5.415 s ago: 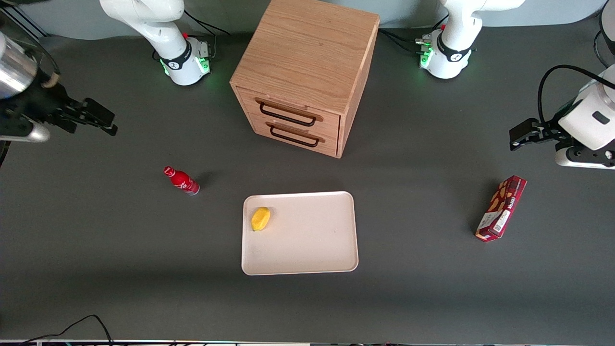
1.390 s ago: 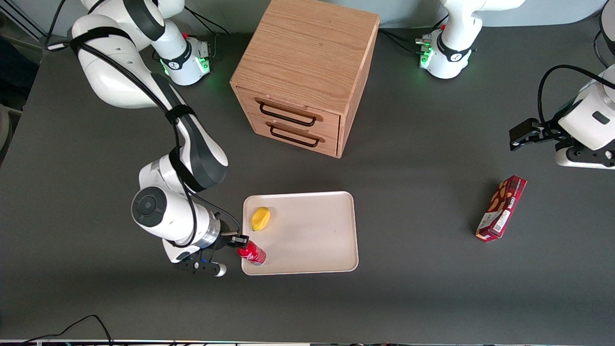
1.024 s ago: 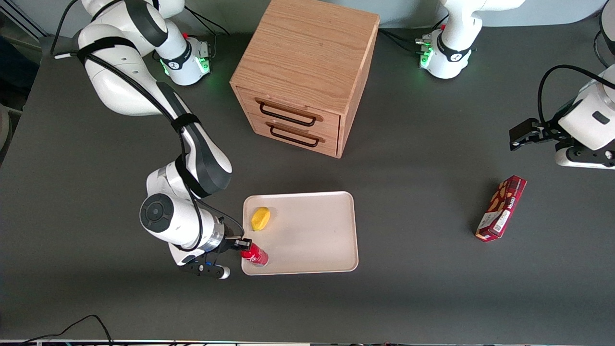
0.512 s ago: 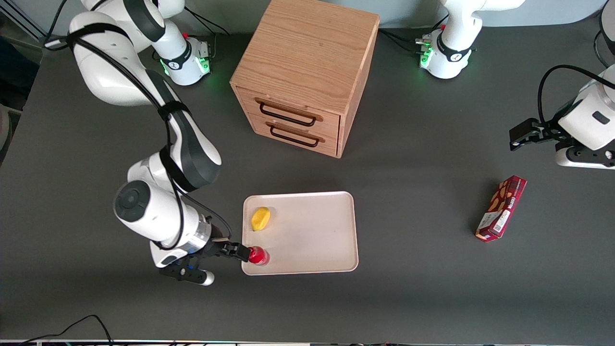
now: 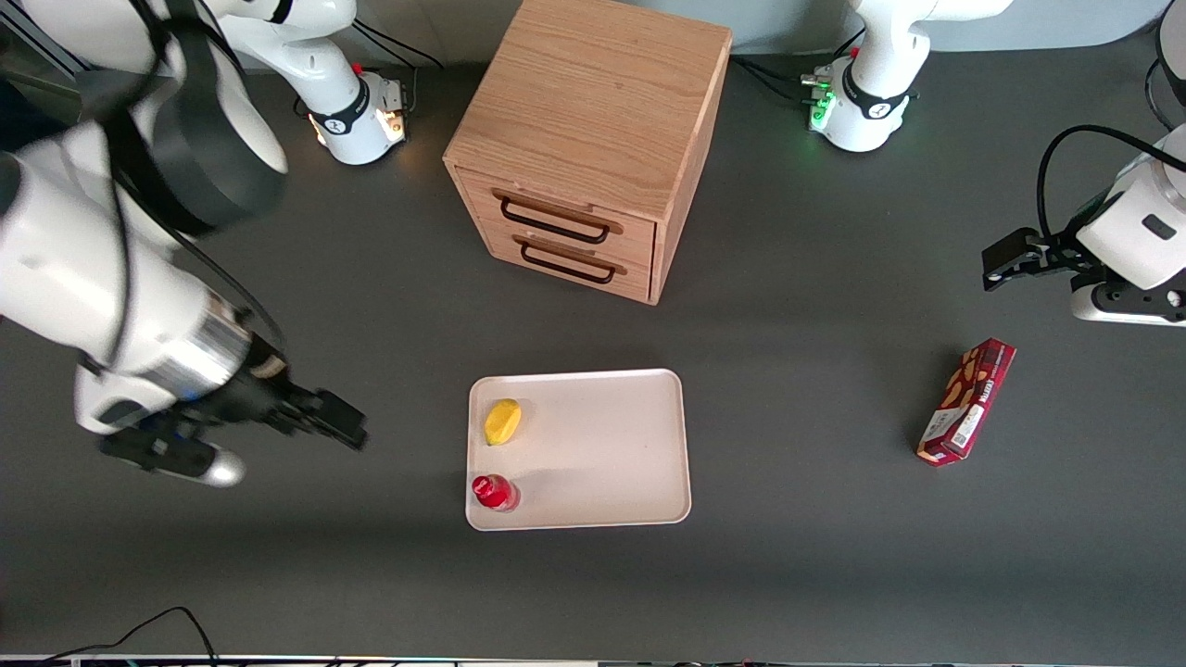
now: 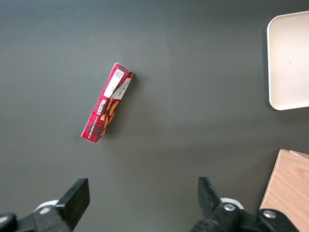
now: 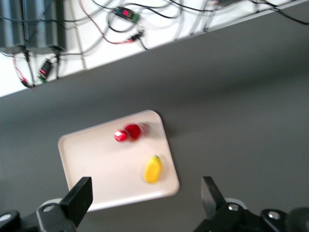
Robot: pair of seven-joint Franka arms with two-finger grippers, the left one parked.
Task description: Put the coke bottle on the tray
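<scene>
The small red coke bottle (image 5: pixel 493 492) stands upright on the cream tray (image 5: pixel 602 454), in the tray's corner nearest the front camera on the working arm's side. It also shows on the tray (image 7: pixel 96 164) in the right wrist view (image 7: pixel 131 132). My gripper (image 5: pixel 335 424) is open and empty, raised above the table, away from the tray toward the working arm's end. In the right wrist view its two dark fingers (image 7: pixel 79 197) stand wide apart, midpoint (image 7: pixel 145 198).
A yellow lemon-like object (image 5: pixel 502 421) lies on the tray, farther from the camera than the bottle. A wooden two-drawer cabinet (image 5: pixel 584 139) stands farther back. A dark red snack box (image 5: pixel 965 401) lies toward the parked arm's end.
My gripper let go of the bottle, leaving it upright on the tray, then rose and pulled back toward the working arm's end of the table.
</scene>
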